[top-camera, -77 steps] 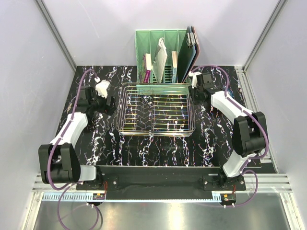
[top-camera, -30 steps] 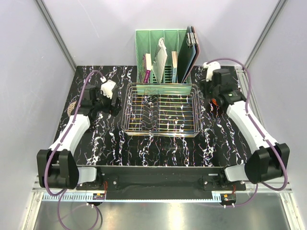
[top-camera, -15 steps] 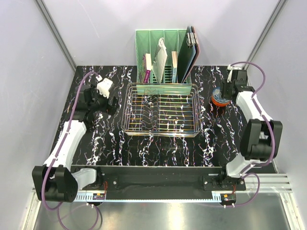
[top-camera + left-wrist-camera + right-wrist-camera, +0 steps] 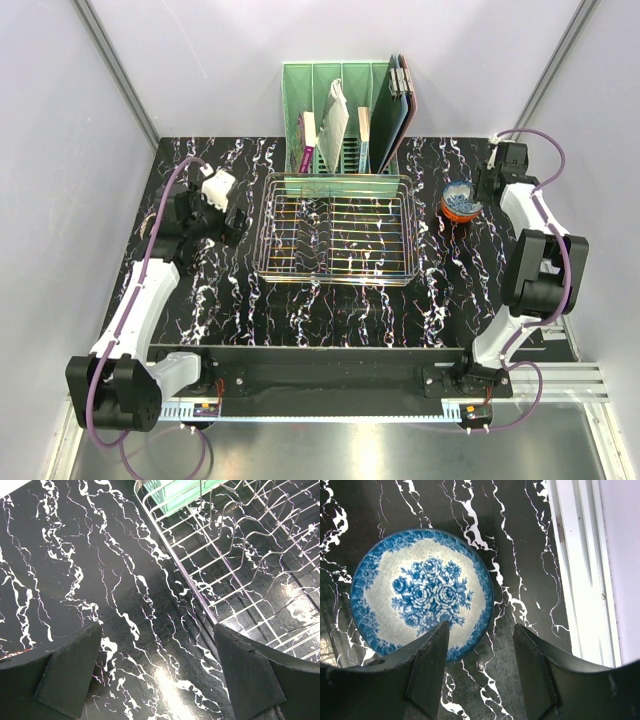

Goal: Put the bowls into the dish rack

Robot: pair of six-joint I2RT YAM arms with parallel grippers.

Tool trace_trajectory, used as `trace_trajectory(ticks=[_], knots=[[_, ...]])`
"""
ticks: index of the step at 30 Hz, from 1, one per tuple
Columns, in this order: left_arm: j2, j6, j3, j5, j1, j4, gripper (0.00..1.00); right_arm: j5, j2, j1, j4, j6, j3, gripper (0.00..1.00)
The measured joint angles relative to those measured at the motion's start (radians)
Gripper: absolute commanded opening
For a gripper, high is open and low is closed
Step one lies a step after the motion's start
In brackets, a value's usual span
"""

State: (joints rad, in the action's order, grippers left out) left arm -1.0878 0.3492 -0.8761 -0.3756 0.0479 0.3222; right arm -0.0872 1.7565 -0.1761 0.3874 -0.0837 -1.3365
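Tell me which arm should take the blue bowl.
Right. The right tool, open, hangs at the rim of the bowl; the left tool is beside the rack's left edge.

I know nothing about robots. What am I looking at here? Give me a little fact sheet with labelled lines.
Surface: black marbled table
Dish rack: chrome wire, mid-table, no bowl seen inside
Bowl: blue floral, right of the rack, orange-red showing beneath its rim
Left end effector: open, empty, beside the rack's left edge
Right end effector: open, above the bowl's edge, not gripping
Behind rack: green organizer holding flat items
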Motion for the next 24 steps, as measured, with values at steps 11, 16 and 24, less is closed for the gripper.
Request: trace_trajectory(ticks=[11,16,24], knots=[[0.001,0.000,0.002,0.000,0.000,0.002,0.99,0.003,0.127,-0.013,-0.008,0.016,-0.041,0.51],[0.001,0.002,0.002,-0.001,0.000,0.002,0.99,0.003,0.144,-0.015,-0.005,0.027,-0.049,0.43],[0.001,0.000,0.003,-0.002,0.000,0.002,0.99,0.001,0.144,-0.015,-0.009,0.033,-0.065,0.18]])
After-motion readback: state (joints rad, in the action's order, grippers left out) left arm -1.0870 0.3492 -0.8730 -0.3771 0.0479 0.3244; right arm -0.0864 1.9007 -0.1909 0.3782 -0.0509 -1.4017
